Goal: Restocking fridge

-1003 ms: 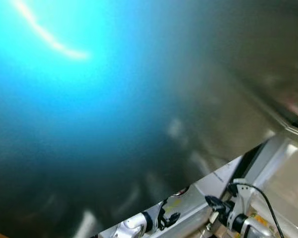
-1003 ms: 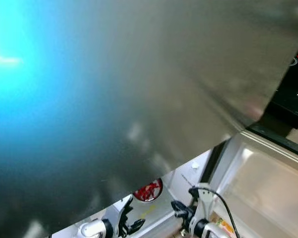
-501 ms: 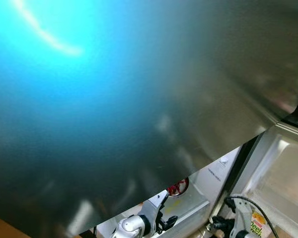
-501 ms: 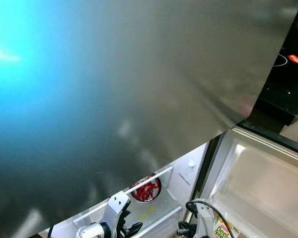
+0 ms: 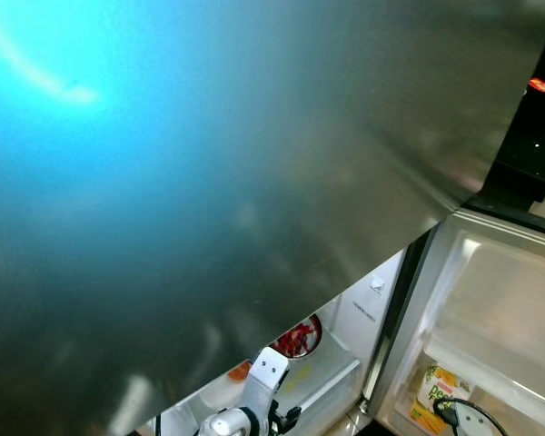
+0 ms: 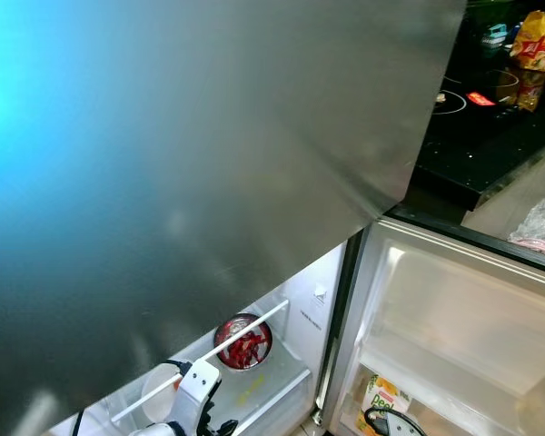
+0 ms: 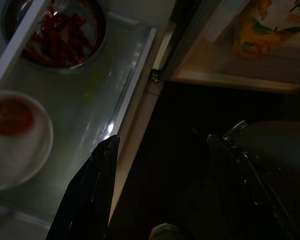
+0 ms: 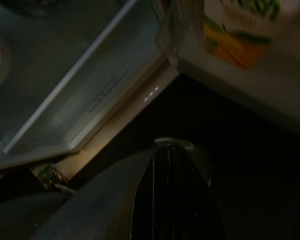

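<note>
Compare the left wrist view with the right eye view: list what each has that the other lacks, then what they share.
Left wrist view: the left gripper, fingers apart above the dark floor, and the orange-red contents of the white bowl.
Right eye view: the large steel panel overhead, and the black cooktop with a yellow snack bag on it.
Both: the metal bowl of red food on the glass shelf, and the yellow carton in the shelf of the open fridge door.
</note>
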`<state>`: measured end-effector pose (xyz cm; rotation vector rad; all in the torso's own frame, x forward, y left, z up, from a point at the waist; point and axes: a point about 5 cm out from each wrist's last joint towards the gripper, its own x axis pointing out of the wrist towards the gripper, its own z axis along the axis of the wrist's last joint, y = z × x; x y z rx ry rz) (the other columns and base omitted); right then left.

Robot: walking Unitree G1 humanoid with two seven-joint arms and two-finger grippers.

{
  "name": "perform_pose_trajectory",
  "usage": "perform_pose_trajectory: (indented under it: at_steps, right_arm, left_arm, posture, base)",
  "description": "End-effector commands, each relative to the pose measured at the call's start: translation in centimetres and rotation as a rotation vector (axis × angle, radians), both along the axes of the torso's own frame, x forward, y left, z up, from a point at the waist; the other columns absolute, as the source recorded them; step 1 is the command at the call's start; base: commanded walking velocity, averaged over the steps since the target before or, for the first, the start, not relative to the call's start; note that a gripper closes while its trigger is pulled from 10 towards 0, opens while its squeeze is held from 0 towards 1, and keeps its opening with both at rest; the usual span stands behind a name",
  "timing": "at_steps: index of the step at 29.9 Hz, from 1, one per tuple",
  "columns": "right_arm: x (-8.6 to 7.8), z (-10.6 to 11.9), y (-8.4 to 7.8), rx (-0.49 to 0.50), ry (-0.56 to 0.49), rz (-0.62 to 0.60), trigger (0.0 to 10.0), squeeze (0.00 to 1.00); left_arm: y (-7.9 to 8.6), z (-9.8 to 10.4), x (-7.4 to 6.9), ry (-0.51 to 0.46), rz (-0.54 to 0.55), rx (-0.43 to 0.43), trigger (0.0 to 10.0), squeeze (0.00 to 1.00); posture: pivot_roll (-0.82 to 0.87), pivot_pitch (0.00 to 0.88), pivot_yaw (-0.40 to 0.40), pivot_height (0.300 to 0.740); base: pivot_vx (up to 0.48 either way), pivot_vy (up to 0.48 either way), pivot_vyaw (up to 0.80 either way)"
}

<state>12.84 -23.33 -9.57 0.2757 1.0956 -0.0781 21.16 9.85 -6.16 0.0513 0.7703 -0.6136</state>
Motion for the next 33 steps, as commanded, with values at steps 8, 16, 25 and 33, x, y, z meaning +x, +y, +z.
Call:
perform_pose_trajectory:
  at_steps: [8,16,25,33]
  right_arm:
    - [-0.6,-0.3,0.3,-0.005,0.028,-0.012,10.0,0.00]
    - [-0.7,-0.3,0.2,-0.012,0.032,-0.006,10.0,0.00]
    - [-0.7,-0.3,0.2,-0.014,0.036,0.004,10.0,0.00]
    - [-0.8,-0.4,0.3,-0.012,0.040,0.004,10.0,0.00]
  left_arm:
    - [1.2,-0.6,-0.7,0.038,0.044,0.032,10.0,0.00]
    - [1.3,-0.8,-0.8,0.046,0.050,0.036,10.0,0.00]
    - [2.1,-1.3,-1.6,0.074,0.072,0.057,10.0,0.00]
    - [3.4,-1.9,-2.6,0.118,0.114,0.079,10.0,0.00]
  posture:
    - [-0.03,0.001,0.035,0.740]
    - [-0.03,0.000,0.032,0.740]
    - [-0.03,0.000,0.028,0.740]
    - [-0.03,0.000,0.034,0.740]
  base:
    - [-0.158,0.000,0.00]
    - [-0.328,0.000,0.00]
    - [-0.180,0.000,0.00]
    - [0.000,0.000,0.00]
